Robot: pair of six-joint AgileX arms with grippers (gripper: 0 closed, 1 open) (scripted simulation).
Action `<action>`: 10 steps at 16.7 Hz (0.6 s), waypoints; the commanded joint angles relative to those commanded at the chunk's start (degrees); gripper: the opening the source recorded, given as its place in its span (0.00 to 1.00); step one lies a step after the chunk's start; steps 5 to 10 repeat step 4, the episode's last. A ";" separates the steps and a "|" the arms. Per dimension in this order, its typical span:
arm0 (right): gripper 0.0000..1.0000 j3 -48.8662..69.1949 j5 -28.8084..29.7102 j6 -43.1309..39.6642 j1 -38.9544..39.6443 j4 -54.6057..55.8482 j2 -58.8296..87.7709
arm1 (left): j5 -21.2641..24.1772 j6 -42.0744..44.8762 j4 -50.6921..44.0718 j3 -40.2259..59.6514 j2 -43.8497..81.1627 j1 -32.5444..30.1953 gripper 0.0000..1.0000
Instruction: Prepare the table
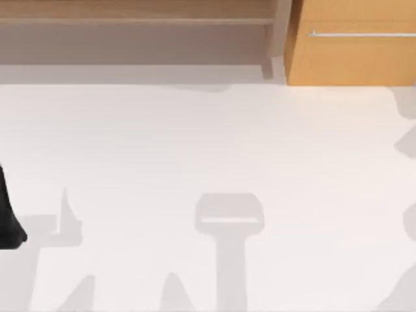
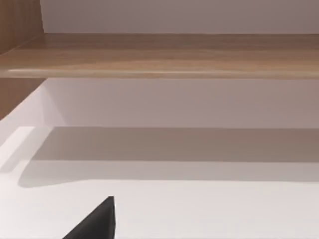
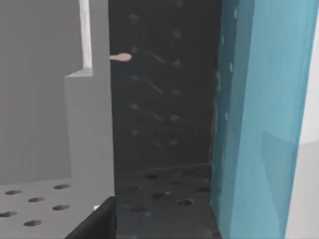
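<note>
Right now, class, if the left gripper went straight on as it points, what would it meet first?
Probably the brown wooden shelf: the left gripper points over the white table towards the gap under its board, with nothing between, though depth is unclear.

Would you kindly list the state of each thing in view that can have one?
Table: bare white top, shadows only.
Drawer unit: closed, silver bar handle level.
Wooden shelf: nothing seen on its board.
Left arm: parked at the table's left edge.
</note>
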 joint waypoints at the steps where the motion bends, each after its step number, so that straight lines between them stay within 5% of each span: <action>1: 1.00 -1.48 -0.55 -0.08 -0.33 0.18 -0.68 | 0.00 0.00 0.00 0.00 0.00 0.00 1.00; 10: 1.00 -4.33 -1.32 -0.21 -1.54 0.81 -1.92 | 0.00 0.00 0.00 0.00 0.00 0.00 1.00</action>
